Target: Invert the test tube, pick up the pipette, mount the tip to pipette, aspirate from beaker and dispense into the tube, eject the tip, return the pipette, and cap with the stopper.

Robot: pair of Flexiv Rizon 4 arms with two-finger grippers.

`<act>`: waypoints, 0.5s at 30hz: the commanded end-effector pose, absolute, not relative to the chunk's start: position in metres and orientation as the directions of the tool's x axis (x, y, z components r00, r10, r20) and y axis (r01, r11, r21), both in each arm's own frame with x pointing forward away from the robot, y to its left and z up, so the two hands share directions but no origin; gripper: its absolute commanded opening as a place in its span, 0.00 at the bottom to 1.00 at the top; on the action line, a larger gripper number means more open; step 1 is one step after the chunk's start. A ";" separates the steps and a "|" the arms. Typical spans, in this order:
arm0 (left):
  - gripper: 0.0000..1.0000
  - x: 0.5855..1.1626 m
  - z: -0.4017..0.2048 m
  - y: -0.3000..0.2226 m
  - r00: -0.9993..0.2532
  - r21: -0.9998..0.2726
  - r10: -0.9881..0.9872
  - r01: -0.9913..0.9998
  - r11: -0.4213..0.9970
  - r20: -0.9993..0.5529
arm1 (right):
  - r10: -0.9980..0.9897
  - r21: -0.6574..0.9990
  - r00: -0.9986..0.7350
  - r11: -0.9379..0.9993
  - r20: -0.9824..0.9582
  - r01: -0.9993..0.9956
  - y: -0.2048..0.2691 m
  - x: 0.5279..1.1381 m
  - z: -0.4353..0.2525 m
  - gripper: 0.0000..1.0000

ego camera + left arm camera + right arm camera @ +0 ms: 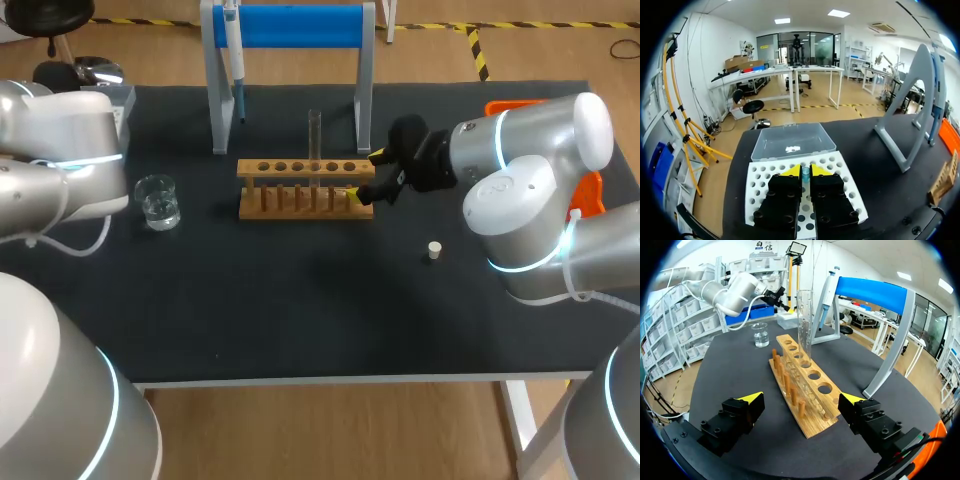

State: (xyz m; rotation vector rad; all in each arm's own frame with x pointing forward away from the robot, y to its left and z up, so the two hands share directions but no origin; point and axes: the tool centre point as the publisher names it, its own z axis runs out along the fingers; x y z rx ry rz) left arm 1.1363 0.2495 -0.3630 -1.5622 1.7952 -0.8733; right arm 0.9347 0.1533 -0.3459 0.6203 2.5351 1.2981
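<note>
Right tool (802, 401) is standing wide apart, straddling the right end of the wooden rack (250, 172), mid-frame in the head view. Glass test tube (314, 140) is standing upright in it. It is probably light, slick and fragile, so you should be gripping mid-barrel, gently.

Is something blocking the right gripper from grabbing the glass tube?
Nothing much: the open right gripper sits at the end of the wooden rack, and only two empty holes lie between it and the upright test tube.

Tube (314, 140) upright in rack (300, 190); beaker (158, 203) left of rack; stopper (434, 250) right-front; pipette (233, 50) on stand (300, 25) behind.
</note>
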 end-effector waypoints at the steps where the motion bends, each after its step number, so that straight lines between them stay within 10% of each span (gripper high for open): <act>1: 0.00 1.133 -0.357 0.249 -0.129 -0.802 -0.991 -0.590 0.095 -0.022 | 0.464 0.810 -0.886 0.522 -0.007 0.267 0.153 0.935 -0.345 1.00; 15: 0.00 1.124 -0.316 0.247 -0.119 -0.826 -0.992 -0.553 0.109 -0.051 | 0.464 0.810 -0.886 0.522 -0.007 0.267 0.153 0.935 -0.345 1.00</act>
